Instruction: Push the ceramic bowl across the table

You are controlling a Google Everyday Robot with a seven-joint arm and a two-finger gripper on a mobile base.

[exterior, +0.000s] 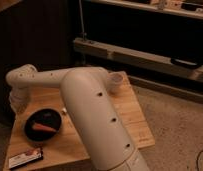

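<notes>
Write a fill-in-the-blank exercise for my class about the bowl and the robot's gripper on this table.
The ceramic bowl on the table is ____ in colour. Inside it lies one ____ object. The gripper is just to the picture-____ of the bowl.
Missing words: black; orange; left.

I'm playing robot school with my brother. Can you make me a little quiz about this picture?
1. True or false: the ceramic bowl is empty.
2. Where does the black-and-white packet lie? A) in the bowl B) near the table top's front left corner C) on the floor
3. Fill in: the pincer hangs at the bowl's ___ side, as seen in the picture.
Key: 1 false, an orange thing lies in it. 2 B. 3 left.
</notes>
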